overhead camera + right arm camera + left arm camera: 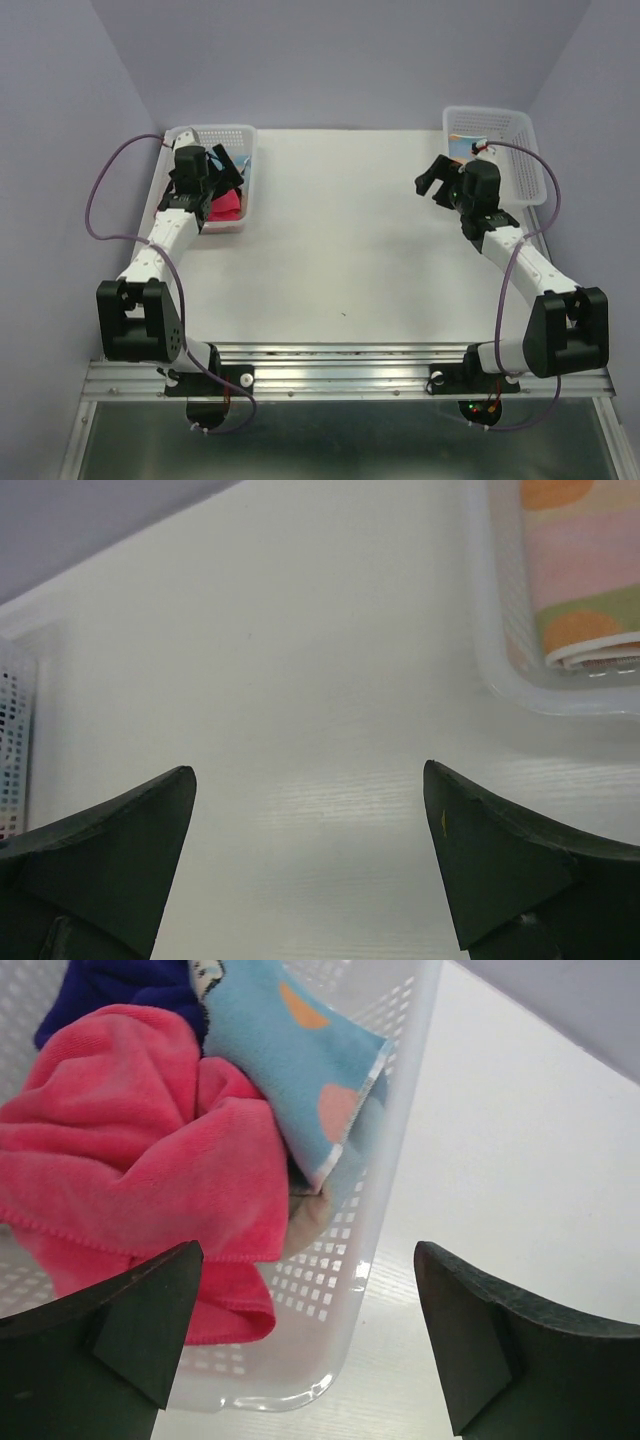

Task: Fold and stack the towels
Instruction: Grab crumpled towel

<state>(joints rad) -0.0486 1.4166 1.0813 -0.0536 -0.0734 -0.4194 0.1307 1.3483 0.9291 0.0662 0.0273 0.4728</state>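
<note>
Your left gripper [308, 1258] hangs wide open, empty, over the basket [402, 1130] of towels [130, 1130]; your right gripper [308, 772] gapes empty above the table [300, 630].

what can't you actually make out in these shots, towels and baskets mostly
- Top view: the left arm covers most of the left basket; only a scrap of the pink towel shows.
- Left wrist view: the dark purple towel is cut off by the top edge.
- Right wrist view: the folded cloth in the right basket runs off the top and right edges; how many lie there is unclear.
</note>
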